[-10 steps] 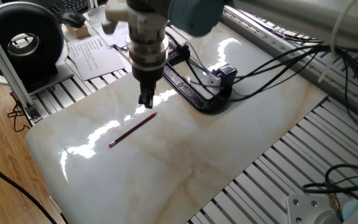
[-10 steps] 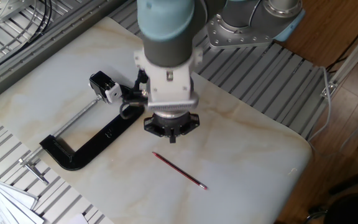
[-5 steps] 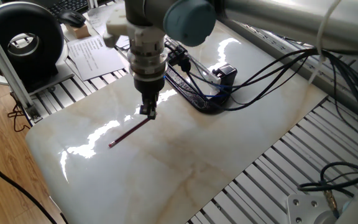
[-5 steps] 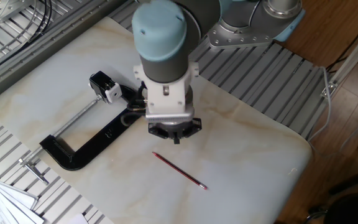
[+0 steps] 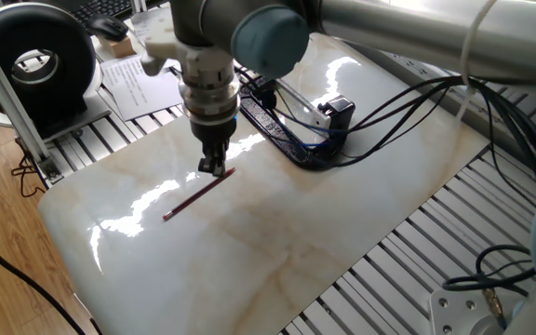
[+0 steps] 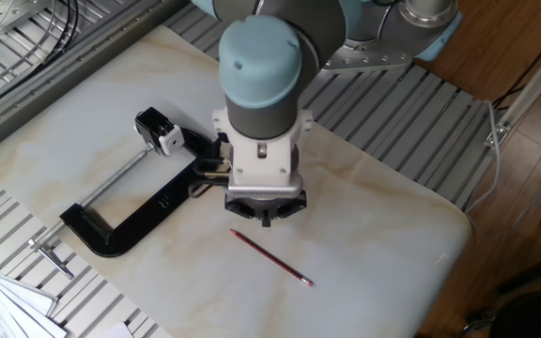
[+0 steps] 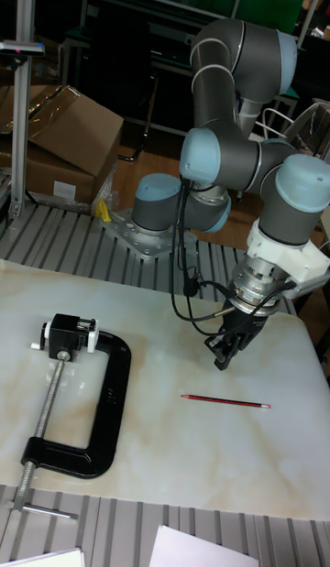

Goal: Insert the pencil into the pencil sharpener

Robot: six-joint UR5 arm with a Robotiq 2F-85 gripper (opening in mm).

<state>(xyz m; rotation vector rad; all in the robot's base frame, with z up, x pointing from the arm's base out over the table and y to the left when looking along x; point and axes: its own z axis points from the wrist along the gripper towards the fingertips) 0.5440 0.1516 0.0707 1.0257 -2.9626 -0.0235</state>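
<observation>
The dark-red pencil [image 5: 198, 195] [image 6: 270, 256] [image 7: 225, 401] lies flat on the marble tabletop. My gripper [image 5: 212, 168] [image 6: 266, 219] [image 7: 222, 357] points straight down, just above the table and close beside one end of the pencil. Its fingers sit close together and hold nothing. The pencil sharpener [image 5: 335, 108] [image 6: 160, 132] [image 7: 69, 335], a small black block with a white face, is held in the jaw of the black C-clamp [image 5: 282, 138] [image 6: 125, 228] [image 7: 103, 411]. It is well away from the gripper.
The clamp's screw rod [image 6: 111, 183] and handle [image 7: 46, 510] stretch across the table. Black cables [image 5: 408, 93] trail from the arm over the clamp area. Papers [image 5: 142, 79] and a black round device [image 5: 35, 60] sit off the table's far-left side.
The gripper has moved lower and shifted toward the pencil's near end. The pencil, sharpener and clamp have stayed put.
</observation>
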